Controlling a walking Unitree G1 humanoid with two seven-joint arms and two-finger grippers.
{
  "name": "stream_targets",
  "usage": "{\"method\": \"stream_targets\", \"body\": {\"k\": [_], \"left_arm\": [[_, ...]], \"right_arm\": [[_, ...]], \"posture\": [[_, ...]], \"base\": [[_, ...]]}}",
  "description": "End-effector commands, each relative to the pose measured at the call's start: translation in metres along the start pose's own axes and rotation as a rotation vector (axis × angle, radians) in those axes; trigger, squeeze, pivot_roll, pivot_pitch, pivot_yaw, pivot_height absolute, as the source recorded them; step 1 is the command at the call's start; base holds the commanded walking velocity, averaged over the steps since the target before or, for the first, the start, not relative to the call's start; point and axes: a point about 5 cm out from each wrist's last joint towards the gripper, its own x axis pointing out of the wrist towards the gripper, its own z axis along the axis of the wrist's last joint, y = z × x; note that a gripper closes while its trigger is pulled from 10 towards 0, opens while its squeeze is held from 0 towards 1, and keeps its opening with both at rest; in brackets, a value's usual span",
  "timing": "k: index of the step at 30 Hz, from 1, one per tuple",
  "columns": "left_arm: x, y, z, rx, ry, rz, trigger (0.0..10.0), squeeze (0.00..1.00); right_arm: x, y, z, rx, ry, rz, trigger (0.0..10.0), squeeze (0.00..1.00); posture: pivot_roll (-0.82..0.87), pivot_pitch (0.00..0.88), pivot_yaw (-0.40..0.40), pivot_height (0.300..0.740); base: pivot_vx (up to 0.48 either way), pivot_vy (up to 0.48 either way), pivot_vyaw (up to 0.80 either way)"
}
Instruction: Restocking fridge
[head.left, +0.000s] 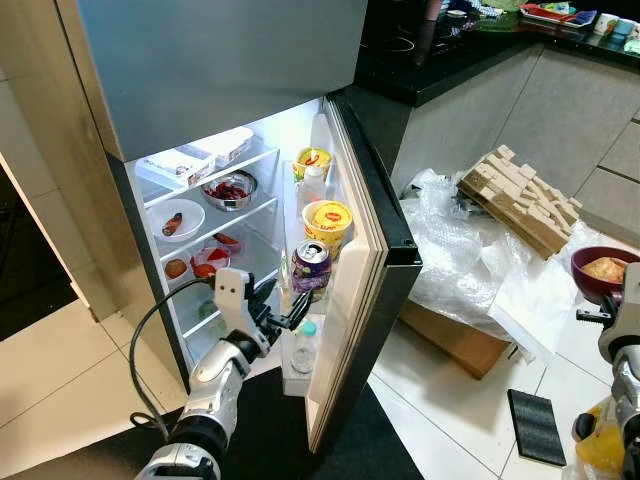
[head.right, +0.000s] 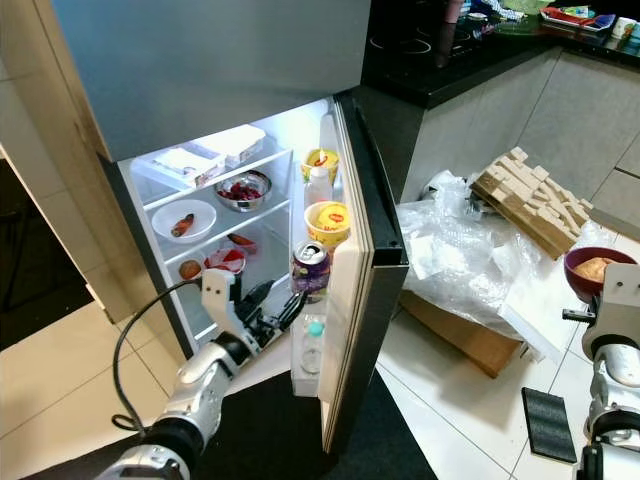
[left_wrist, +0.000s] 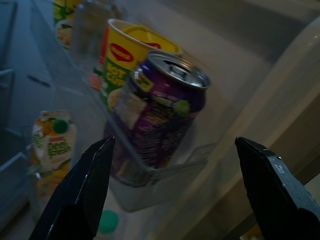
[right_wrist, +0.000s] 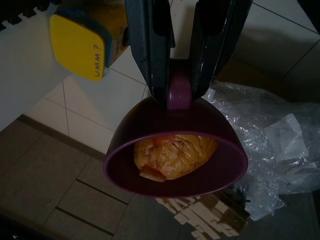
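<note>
White floor tiles (head.left: 70, 370), open fridge (head.left: 350, 250), plastic wrap (head.left: 460, 250)

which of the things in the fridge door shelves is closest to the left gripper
The purple can: the open left gripper sits just before it, while the yellow noodle cup stands behind it.

Non-task clutter, all right of the open door: crumpled clear plastic sheeting (head.left: 470, 250) spread on the white tile floor (head.left: 440, 420), with a stack of wooden slats (head.left: 520, 195) lying on its far edge against the grey cabinet fronts (head.left: 570, 110). Flat cardboard box (head.left: 455, 335) sticks out from under the plastic. Small black ribbed pad (head.left: 535, 425) on the tiles nearby. Black countertop (head.left: 450, 50) above holds blurred items. Dark mat (head.left: 270, 430) below the door.
</note>
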Motion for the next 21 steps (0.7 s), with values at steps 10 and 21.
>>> {"method": "stream_targets", "body": {"k": [10,21], "left_arm": [[0.041,-0.046,0.003,-0.045,-0.012,-0.172,10.0,0.0],[0.077,-0.116,0.006,-0.087,-0.007,-0.419,10.0,0.0]], "right_arm": [[0.002,-0.016,0.013,0.019,-0.061,-0.049,10.0,0.0],[0.001,-0.026,0.016,0.02,-0.077,-0.077,10.0,0.0]], "posture": [[-0.09,0.0,-0.036,0.739],[-0.12,0.0,-0.021,0.739]], "base": [[0.0,0.0,0.0],[0.0,0.0,0.0]]}}
